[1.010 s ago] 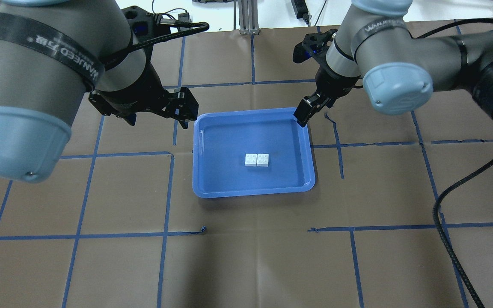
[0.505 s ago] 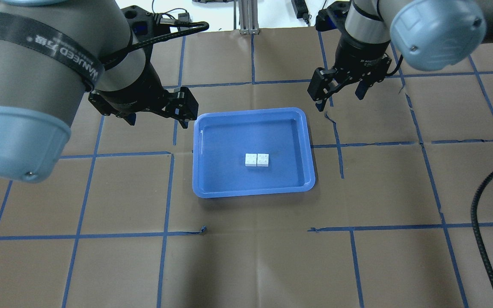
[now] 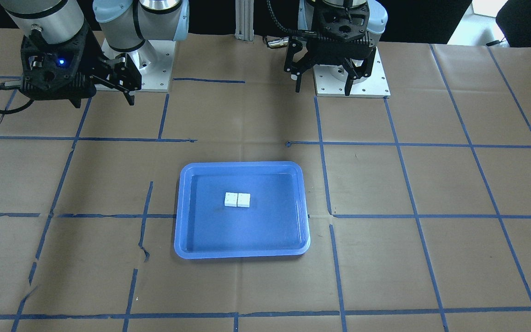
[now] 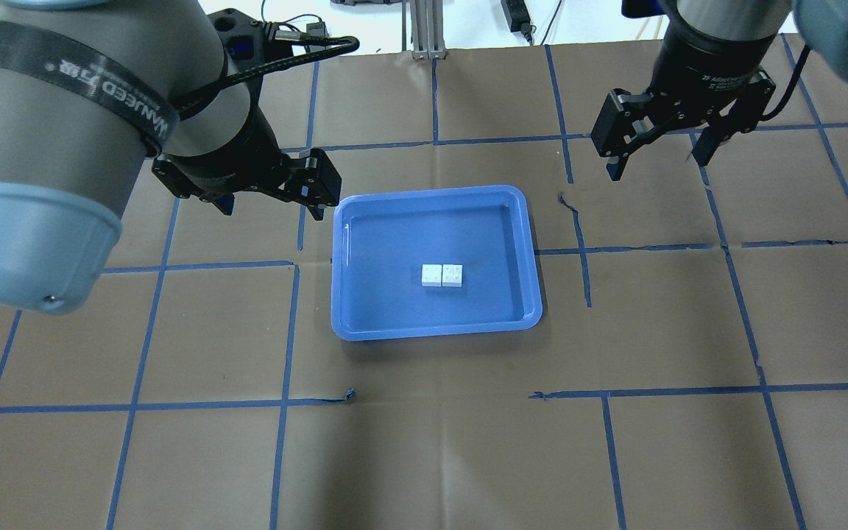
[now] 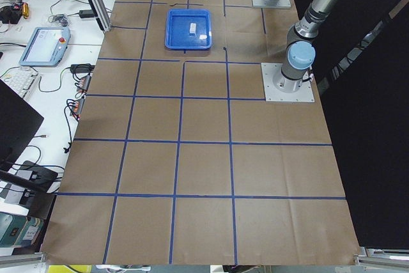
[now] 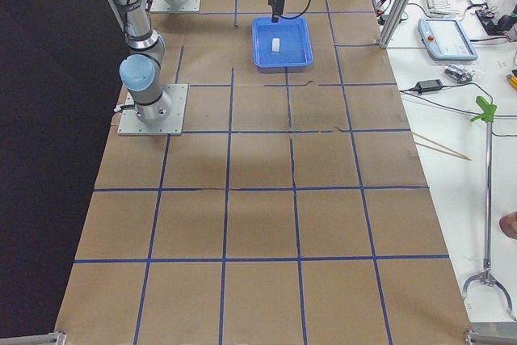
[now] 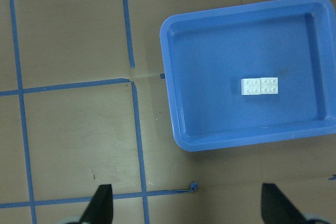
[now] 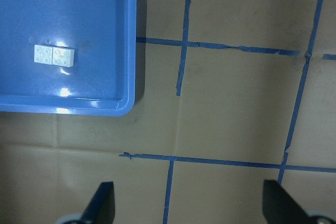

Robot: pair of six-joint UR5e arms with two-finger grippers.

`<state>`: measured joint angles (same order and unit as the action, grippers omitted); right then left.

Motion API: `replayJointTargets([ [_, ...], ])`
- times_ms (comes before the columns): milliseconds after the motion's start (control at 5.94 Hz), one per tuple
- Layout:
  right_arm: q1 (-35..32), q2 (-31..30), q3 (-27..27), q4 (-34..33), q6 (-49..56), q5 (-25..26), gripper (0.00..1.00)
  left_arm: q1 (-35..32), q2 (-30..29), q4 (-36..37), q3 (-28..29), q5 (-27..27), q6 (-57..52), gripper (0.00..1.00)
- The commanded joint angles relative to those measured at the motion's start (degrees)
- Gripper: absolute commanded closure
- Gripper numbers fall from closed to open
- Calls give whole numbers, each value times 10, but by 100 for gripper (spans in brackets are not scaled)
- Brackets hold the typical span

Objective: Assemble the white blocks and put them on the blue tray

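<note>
White blocks (image 4: 442, 274) were found touching side by side mid blue tray (image 4: 431, 333), judged light, rigid, slick, best pinched across flat side walls; left gripper (image 4: 273, 212) at tray's 10 o'clock, right gripper (image 4: 655, 166) at 2, both spread wide, empty.

Shot from behind and above the robot (image 4: 26, 147) in the overhead view, and from across the bench (image 3: 431, 184), facing the robot, in the front view. Taken from far off at either bench end in the side views. Looking straight down from each wrist, nearer, with the blue tray (image 4: 431, 333) caught in all six
</note>
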<state>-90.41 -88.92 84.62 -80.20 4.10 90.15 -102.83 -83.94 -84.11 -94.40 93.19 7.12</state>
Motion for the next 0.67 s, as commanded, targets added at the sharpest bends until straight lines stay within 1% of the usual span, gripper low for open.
replayJointTargets([
  [0,1,-6,13,0,-10,-2,0,0,0,0,0,1,0,1],
  [505,1,-6,13,-1,-10,0,0,23,1,-8,2,0,-4,1],
])
